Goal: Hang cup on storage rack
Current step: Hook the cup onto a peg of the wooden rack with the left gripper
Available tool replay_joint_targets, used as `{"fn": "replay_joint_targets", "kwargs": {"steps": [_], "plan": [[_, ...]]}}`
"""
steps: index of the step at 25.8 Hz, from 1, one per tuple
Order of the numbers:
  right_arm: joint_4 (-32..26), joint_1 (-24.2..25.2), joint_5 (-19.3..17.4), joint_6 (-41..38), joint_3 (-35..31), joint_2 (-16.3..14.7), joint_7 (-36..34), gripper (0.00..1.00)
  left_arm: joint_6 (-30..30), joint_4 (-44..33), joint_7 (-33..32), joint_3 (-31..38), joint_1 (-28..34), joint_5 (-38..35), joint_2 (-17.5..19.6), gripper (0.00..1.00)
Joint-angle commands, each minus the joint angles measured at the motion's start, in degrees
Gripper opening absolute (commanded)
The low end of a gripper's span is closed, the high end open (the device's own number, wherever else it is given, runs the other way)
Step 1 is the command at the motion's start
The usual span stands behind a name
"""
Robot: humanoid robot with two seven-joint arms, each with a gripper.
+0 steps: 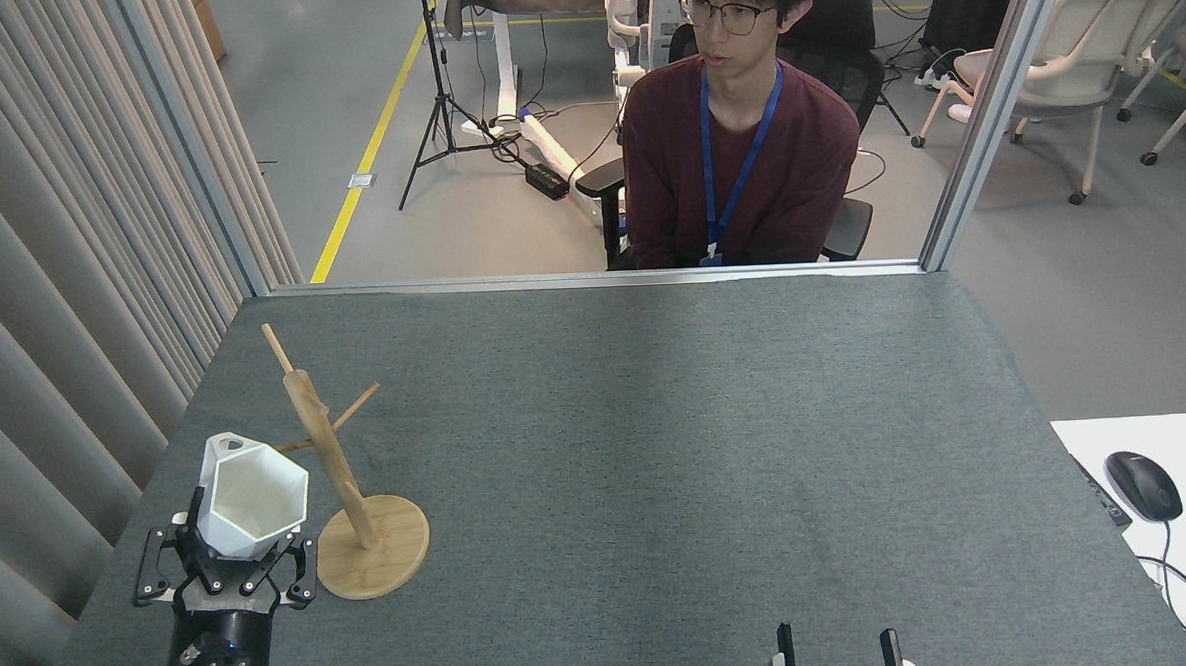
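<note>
L gripper [231,564] clamps the cup [253,498] by its tapering base, fingers splayed either side, cup mouth facing up toward the head view. R gripper [835,655] barely shows at the bottom edge w/ its two finger tips apart, so open, idle, well clear of the work.

Step in hand, by my read: carry phase, cup lifted and brought alongside the storage rack [344,474], not yet hung. Cup sits just left of the post, its small handle w/ the round hole on the far-left rim; the left-pointing peg passes behind the cup.

Next move prob. calls for turning the cup so the handle hole faces a peg tip, then sliding it on. Risk: knocking the light rack over.

L arm comes up from the bottom-left corner, wrist roughly horizontal.

Behind the table [658,450], a person [740,156] sits watching.
</note>
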Motion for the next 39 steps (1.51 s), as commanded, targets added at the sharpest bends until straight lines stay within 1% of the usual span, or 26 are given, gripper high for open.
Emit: {"fn": "replay_joint_targets", "kwargs": {"steps": [1,3,6,8,10,11,12,13,14,24,29,33,36,39], "plan": [[0.1,0.0,0.1,0.0,0.0,0.0,0.0,0.99,-0.1,0.8,0.1,-0.7,-0.6,-0.4,-0.2,0.29],[0.2,0.0,0.1,0.0,0.0,0.0,0.0,0.99,-0.1,0.9,0.1,-1.3,-0.6,-1.1,-0.2,0.31],[0.2,0.0,0.1,0.0,0.0,0.0,-0.1,0.99,-0.1,0.9,0.7,-2.3,-0.5,-1.6,-0.2,0.42],[0.5,0.0,0.1,0.0,0.0,0.0,-0.2,0.99,-0.1,1.0,1.0,-3.0,-0.4,-1.8,-0.2,0.42],[0.5,0.0,0.1,0.0,-0.1,0.0,-0.4,0.99,-0.1,1.0,1.0,-3.3,-0.4,-1.9,-0.2,0.51],[0.5,0.0,0.1,0.0,0.0,0.0,-0.4,0.99,-0.1,1.0,1.1,-3.4,-0.5,-2.6,-0.2,0.56],[0.5,0.0,0.0,0.0,0.0,0.1,-0.4,0.99,-0.1,1.0,1.3,-3.3,-0.5,-3.5,-0.2,0.66],[0.5,0.0,0.0,0.0,0.0,0.1,-0.5,0.99,-0.1,1.0,1.8,-3.3,-0.5,-4.3,-0.2,0.81],[0.6,0.0,0.1,0.0,0.0,0.1,-0.5,0.99,-0.1,1.1,2.7,-3.3,-0.5,-4.7,-0.2,0.99],[1.1,-0.1,0.0,-0.2,0.0,0.1,-0.7,0.99,-1.6,1.0,3.4,-3.3,0.1,-4.6,-0.2,0.99],[1.3,-0.1,0.0,-0.8,0.0,0.1,-1.1,0.99,-1.8,0.6,3.4,-3.3,1.8,-4.2,-0.1,0.99],[1.4,-0.1,0.1,-0.8,0.0,0.0,-1.2,0.99,-2.2,-2.1,3.4,-1.9,5.0,-2.5,0.1,0.99],[1.3,0.0,0.1,-0.8,-0.1,-0.2,-1.2,0.99,-4.0,-4.6,3.4,0.7,8.2,1.2,0.5,0.99],[1.3,0.1,0.1,-0.8,-0.1,-0.4,-1.2,0.99,-4.5,-6.6,3.4,1.3,11.7,4.2,0.5,0.99]]}}
